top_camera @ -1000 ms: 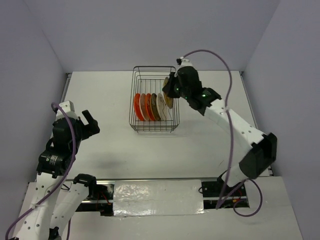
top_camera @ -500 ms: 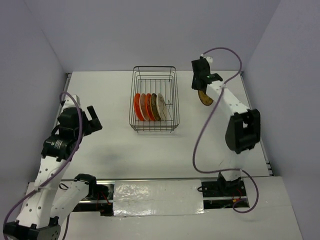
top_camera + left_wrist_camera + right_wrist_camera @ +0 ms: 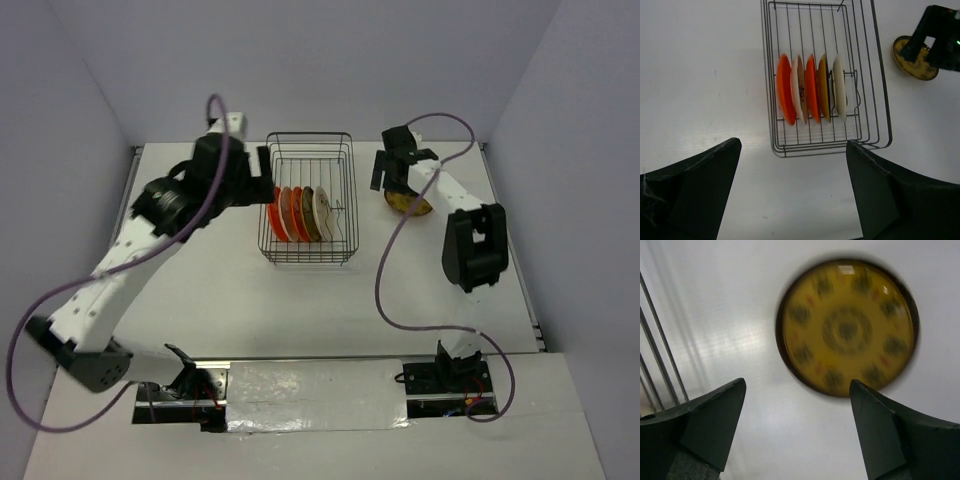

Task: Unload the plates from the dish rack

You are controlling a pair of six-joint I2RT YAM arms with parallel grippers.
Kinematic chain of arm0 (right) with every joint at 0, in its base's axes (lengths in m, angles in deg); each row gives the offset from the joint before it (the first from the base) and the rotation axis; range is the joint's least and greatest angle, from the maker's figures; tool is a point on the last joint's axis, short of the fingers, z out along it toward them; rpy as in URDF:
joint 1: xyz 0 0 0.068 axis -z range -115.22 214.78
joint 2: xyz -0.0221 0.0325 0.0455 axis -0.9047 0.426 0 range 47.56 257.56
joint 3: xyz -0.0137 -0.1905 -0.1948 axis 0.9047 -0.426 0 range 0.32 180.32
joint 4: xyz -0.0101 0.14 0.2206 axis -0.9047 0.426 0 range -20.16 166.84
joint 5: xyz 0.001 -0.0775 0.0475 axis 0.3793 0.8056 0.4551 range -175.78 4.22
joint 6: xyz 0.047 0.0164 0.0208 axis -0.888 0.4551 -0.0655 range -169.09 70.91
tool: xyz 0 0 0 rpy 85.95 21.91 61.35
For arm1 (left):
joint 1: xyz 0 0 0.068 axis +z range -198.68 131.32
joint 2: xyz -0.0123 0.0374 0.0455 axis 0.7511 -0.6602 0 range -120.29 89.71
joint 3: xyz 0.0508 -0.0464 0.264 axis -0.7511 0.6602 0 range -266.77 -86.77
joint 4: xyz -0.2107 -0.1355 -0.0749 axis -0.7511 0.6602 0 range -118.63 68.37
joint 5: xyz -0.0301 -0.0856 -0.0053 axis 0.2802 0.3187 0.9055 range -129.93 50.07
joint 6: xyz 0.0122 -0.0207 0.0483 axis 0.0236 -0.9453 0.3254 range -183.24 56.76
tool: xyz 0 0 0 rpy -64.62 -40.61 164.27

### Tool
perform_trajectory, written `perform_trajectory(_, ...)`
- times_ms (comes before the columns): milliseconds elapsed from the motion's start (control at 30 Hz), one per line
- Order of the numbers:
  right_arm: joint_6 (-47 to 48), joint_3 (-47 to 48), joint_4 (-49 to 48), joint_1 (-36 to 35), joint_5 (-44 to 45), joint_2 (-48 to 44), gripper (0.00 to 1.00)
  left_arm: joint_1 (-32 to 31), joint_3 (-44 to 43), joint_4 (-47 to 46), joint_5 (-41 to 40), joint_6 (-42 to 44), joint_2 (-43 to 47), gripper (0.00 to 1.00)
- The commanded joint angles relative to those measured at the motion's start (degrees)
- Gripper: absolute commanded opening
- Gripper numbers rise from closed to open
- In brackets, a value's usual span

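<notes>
Your table [image 3: 200, 290] is a white, smooth surface, boxed in by three plain, pale lavender-grey walls: the back wall [image 3: 300, 60], the left wall [image 3: 50, 150] and the right wall [image 3: 585, 150]. Soft, even light falls on it, leaving you only faint shadows. Along its near edge lies a crinkled, shiny silver sheet [image 3: 315, 395]
</notes>
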Motion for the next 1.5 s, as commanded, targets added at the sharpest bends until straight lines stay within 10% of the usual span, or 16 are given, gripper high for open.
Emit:
perform_trajectory(0, -6.7, -11.0, -4.4, 0.0, -3.9, -15.7, 0.95, -4.5, -7.0, 2.7, -7.8, 0.0, -13.4, 0.97)
perform_trajectory(233, -11.1, -36.8, -12.7, 0.1, -9.3, -45.2, 0.94, -5.2, -21.4, 3.8, -11.9, 1.1, -33.0, 0.54)
perform_trajectory(467, -9.5, -46.7, -10.2, 0.0, -9.7, -61.1, 0.94, -5.7, -29.7, 5.7, -13.5, 0.5, -45.7, 0.52)
perform_trajectory(1467, -7.7, -48.8, -9.4, 0.0, -13.6, -66.0, 0.94, -8.4, -37.4, 10.5, -20.8, -2.9, -48.5, 0.03)
